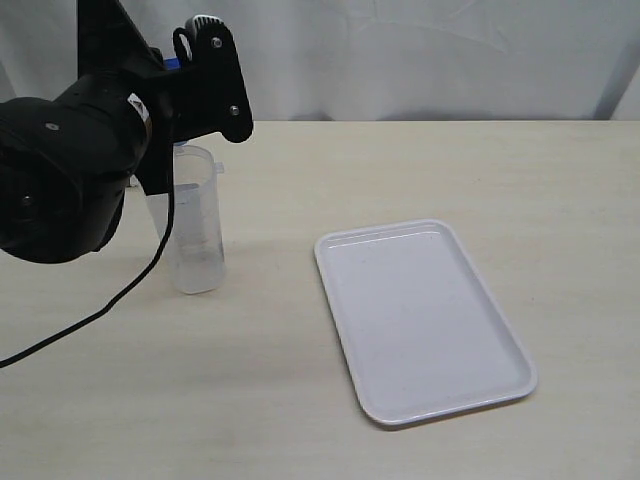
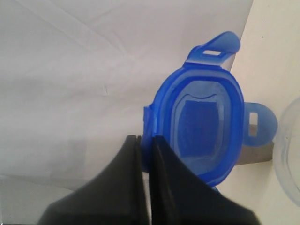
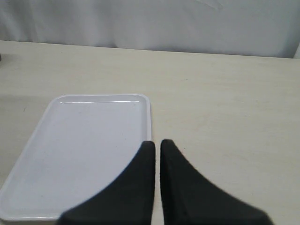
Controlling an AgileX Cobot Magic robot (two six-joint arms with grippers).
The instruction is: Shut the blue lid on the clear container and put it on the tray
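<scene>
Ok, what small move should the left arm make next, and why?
Probably ease the blue lid sideways over the mouth of the clear container: the left gripper pinches the lid's edge, the lid hangs beside the open rim, and the container stands off the tray.

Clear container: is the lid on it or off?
Off. The blue lid is pinched by its edge in the left tool, beside the clear container rim, not seated on its mouth.
</scene>
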